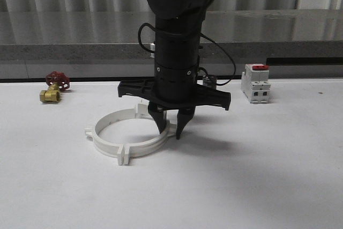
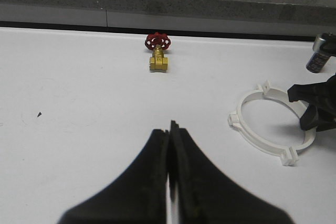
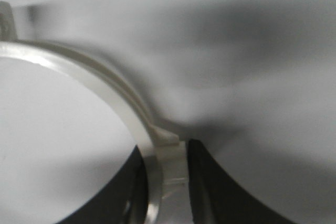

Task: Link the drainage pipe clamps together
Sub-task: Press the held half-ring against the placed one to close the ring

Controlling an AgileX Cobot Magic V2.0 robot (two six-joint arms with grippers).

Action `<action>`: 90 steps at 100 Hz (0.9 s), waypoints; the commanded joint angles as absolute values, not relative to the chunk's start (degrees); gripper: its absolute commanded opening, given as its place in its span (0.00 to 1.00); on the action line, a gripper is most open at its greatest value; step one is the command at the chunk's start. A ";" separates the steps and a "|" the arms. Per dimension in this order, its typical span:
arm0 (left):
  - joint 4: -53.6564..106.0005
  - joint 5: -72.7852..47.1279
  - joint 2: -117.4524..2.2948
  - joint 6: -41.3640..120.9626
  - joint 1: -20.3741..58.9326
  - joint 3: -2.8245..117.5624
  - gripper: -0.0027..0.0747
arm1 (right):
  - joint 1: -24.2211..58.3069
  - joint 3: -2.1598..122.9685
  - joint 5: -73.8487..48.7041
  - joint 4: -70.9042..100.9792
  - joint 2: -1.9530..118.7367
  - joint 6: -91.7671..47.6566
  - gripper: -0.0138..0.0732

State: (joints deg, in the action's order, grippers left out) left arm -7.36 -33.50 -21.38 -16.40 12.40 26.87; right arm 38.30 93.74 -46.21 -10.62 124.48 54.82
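Observation:
Two white drainage pipe clamps lie on the table, closed into one ring with tabbed joints at its front and back. The left half [image 1: 99,127] is free. My right gripper [image 1: 170,127] points straight down over the right half [image 1: 150,144]. In the right wrist view that clamp's wall and side lug [image 3: 170,153] stand between the two black fingers, which press on it from inside and outside. In the left wrist view the ring [image 2: 244,129] sits off to one side, with the right gripper [image 2: 315,114] on its far rim. My left gripper [image 2: 170,129] hangs shut and empty over bare table.
A brass valve with a red handwheel [image 1: 53,87] [image 2: 158,53] lies at the back left. A white block with a red top [image 1: 255,83] stands at the back right. A grey ledge [image 1: 53,52] runs along the table's back edge.

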 commanded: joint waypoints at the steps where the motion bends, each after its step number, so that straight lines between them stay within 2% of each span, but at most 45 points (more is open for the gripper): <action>1: -7.31 -29.30 -21.62 -16.46 12.30 28.36 0.01 | 38.15 95.62 -44.79 -11.70 121.54 53.95 0.24; 62: -7.31 -29.30 -21.62 -16.46 12.30 28.36 0.01 | 38.15 95.62 -44.15 -10.03 121.65 51.88 0.24; 74: -7.31 -29.30 -21.62 -16.46 12.30 28.36 0.01 | 38.15 95.62 -44.13 -10.03 121.64 51.88 0.35; 90: -7.31 -29.30 -21.62 -16.46 12.30 28.36 0.01 | 38.15 95.62 -43.04 -10.03 121.64 51.88 0.59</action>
State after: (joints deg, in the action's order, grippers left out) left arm -7.36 -33.50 -21.38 -16.40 12.40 26.87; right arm 38.30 93.74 -44.94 -9.54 124.59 52.39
